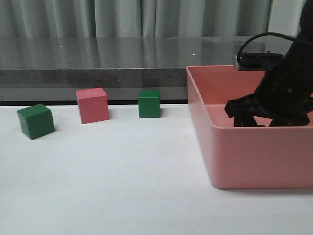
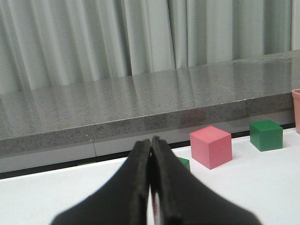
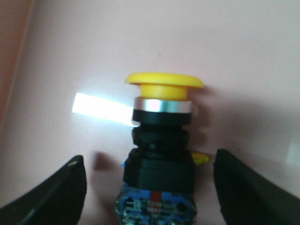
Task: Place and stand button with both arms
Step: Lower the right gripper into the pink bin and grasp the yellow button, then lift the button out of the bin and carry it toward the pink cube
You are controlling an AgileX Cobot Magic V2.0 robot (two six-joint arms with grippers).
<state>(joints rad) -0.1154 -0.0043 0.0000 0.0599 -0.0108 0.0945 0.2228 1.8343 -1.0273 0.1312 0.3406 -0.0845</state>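
I see my right gripper [image 3: 150, 197] with fingers spread around the button [image 3: 161, 145] in the pink bin [image 1: 254, 161]. My left gripper [image 2: 151, 187] has its fingers pressed together, low in the frame

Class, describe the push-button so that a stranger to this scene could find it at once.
Start at the pink bin on the table's right; the right gripper reaches into it. Between its open fingers lies the button, unique for its yellow mushroom cap, silver collar and black body.
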